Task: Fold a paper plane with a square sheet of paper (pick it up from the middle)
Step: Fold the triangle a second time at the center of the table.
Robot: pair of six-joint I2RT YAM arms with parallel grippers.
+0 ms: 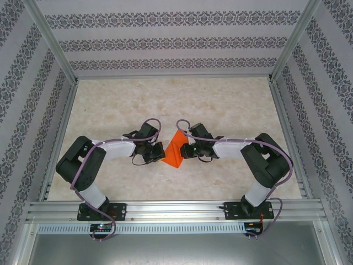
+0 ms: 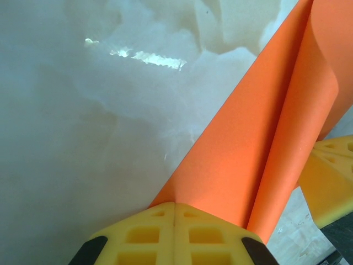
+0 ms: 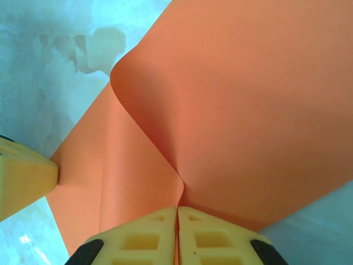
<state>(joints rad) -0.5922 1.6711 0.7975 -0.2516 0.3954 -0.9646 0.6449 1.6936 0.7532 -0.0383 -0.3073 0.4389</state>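
Top view: the orange square sheet of paper (image 1: pixel 175 150) sits mid-bench (image 1: pixel 176 99), a touch toward 6 o'clock, and reads as a creased, slanted four-sided shape, partly hidden by the right gripper. Left gripper (image 1: pixel 159 152) is in at the sheet's 9 o'clock edge, right gripper (image 1: pixel 187 150) at its 3 o'clock edge. Both arms bend inward, tips nearly facing. Left wrist cam: left gripper (image 2: pixel 175 208) is pinched tight, yellow pads (image 2: pixel 143 232) pressed together w/ the paper (image 2: pixel 242 160) caught in the seam. The sheet runs up toward 1 o'clock and curls over in a loose roll on its right side. Right gripper's pad (image 2: pixel 331 176) shows at 4 o'clock, just beside the paper. Right wrist cam: right gripper (image 3: pixel 177 211) is likewise clamped on the sheet (image 3: pixel 248 110), w/ a soft fold rising from the seam toward 11 o'clock, not pressed flat. Left gripper's pad (image 3: pixel 22 176) is at 9 o'clock, against the paper's edge.
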